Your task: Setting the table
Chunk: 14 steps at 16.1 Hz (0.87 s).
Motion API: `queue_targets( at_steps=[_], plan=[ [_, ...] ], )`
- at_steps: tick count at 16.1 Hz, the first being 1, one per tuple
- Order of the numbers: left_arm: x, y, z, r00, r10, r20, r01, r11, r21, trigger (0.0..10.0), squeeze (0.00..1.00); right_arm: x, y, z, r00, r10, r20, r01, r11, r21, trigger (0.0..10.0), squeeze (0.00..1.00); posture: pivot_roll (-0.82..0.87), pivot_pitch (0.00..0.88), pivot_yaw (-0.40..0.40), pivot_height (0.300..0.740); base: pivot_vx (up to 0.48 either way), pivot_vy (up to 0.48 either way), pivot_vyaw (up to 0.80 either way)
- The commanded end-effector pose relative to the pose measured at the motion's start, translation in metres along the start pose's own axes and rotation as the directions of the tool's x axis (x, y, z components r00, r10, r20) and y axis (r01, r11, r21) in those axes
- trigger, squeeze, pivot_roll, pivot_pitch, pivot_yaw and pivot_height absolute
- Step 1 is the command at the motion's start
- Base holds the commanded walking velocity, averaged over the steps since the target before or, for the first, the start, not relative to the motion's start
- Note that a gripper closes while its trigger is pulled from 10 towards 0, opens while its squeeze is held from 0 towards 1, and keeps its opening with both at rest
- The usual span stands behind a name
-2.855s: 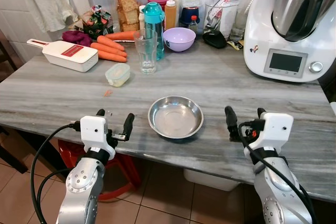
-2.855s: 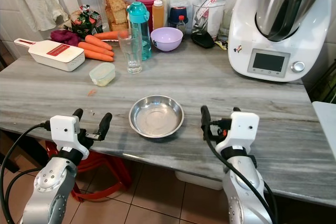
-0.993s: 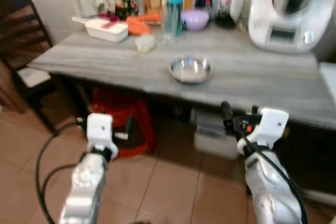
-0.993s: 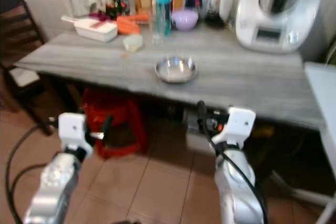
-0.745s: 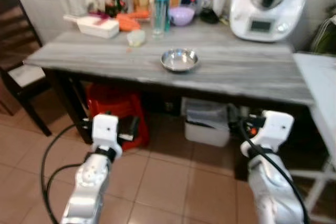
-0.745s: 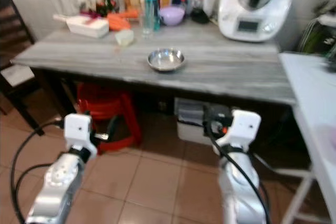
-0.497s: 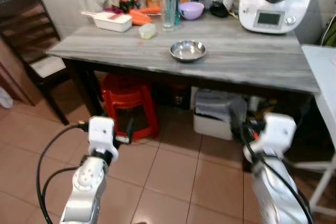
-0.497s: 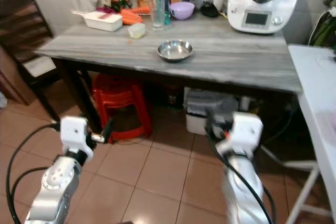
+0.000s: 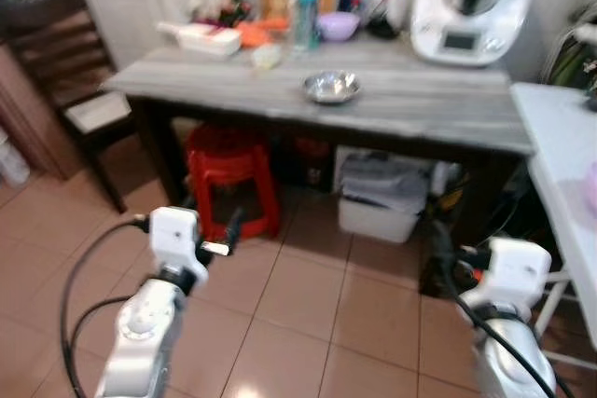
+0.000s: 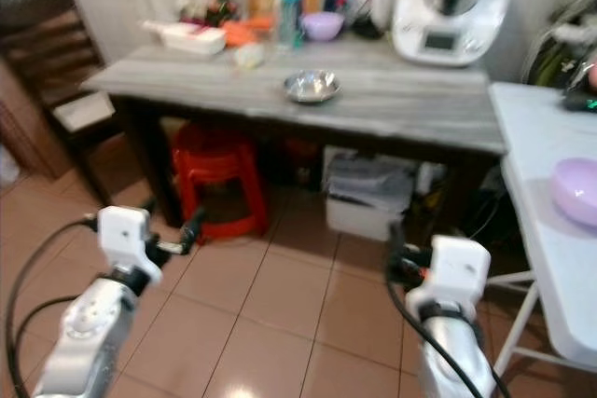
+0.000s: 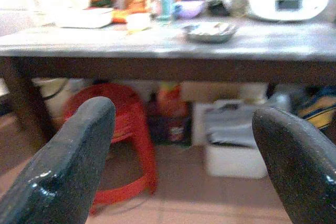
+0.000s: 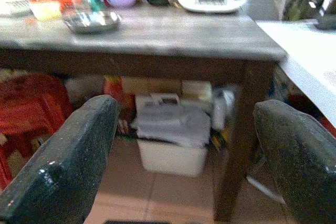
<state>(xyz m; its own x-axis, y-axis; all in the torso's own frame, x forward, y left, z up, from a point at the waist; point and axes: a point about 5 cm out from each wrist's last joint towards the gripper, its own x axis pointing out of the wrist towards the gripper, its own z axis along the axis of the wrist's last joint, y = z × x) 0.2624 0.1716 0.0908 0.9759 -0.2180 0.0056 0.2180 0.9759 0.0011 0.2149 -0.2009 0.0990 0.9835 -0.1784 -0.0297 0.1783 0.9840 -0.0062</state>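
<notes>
A steel bowl (image 9: 331, 87) sits near the front edge of the grey table (image 9: 429, 114), well ahead of me. Behind it stand a teal bottle (image 9: 307, 8), a glass and a purple bowl (image 9: 338, 25). A second purple bowl (image 10: 580, 190) rests on the white table (image 10: 536, 151) at my right. My left gripper (image 9: 213, 223) and right gripper (image 10: 410, 263) hover over the tiled floor at about table height, far short of the grey table. Both are open and hold nothing, with a wide gap in the left wrist view (image 11: 184, 114) and the right wrist view (image 12: 184, 114).
A red stool (image 9: 229, 170) and a white bin (image 9: 382, 200) sit under the grey table. A dark chair (image 9: 65, 67) stands at the left. A white food processor (image 9: 471, 2), a slicer, carrots and jars crowd the back of the table. Tiled floor lies between me and the table.
The view has pulled back from the grey table, which now looks smaller and farther. The white table with a purple bowl has come into sight on the right. Both grippers stay open and empty.
</notes>
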Motion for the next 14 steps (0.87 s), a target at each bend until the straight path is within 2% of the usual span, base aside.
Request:
queue_targets(
  at_steps=[1, 3, 6, 8, 11, 14],
  plan=[
    [-0.002, 0.002, -0.001, 1.000, 0.003, -0.002, -0.003, 1.000, 0.020, 10.0, 0.00, -0.003, -0.004, 0.011, 0.999, -0.019, 0.045, 0.019, 1.000, -0.005, 10.0, 0.00, 0.01, 0.000, 0.019, 0.740, 0.000, 0.000, 0.00],
    [0.000, -0.007, -0.004, 0.999, -0.040, -0.015, 0.040, 0.999, 0.010, 10.0, 0.00, -0.008, -0.012, 0.012, 0.998, -0.031, 0.059, 0.033, 0.999, -0.033, 10.0, 0.00, -0.01, 0.000, 0.035, 0.740, 0.000, 0.000, 0.00],
    [0.008, -0.019, -0.002, 0.994, -0.105, -0.012, 0.105, 0.994, -0.011, 10.0, 0.00, 0.005, -0.008, 0.021, 0.996, -0.019, 0.083, 0.022, 0.999, -0.030, 10.0, 0.00, -0.02, 0.000, 0.041, 0.740, 0.000, 0.000, 0.00],
    [0.009, -0.019, -0.002, 0.994, -0.107, -0.011, 0.107, 0.994, -0.013, 10.0, 0.00, 0.006, -0.004, 0.021, 0.997, -0.008, 0.080, 0.010, 1.000, -0.024, 10.0, 0.00, -0.03, 0.000, 0.040, 0.740, 0.000, 0.000, -0.80],
    [0.009, -0.020, -0.002, 0.995, -0.102, -0.007, 0.102, 0.995, -0.020, 10.0, 0.00, 0.010, 0.004, 0.020, 0.997, 0.023, 0.078, -0.024, 1.000, 0.009, 10.0, 0.00, -0.02, 0.000, 0.028, 0.740, 0.000, -0.339, -0.71],
    [0.008, -0.019, -0.002, 0.995, -0.099, -0.006, 0.099, 0.995, -0.020, 10.0, 0.00, 0.016, 0.009, 0.019, 0.998, 0.035, 0.057, -0.037, 0.999, 0.035, 10.0, 0.00, 0.00, 0.000, 0.020, 0.740, 0.000, -0.394, 0.00]
  ],
)
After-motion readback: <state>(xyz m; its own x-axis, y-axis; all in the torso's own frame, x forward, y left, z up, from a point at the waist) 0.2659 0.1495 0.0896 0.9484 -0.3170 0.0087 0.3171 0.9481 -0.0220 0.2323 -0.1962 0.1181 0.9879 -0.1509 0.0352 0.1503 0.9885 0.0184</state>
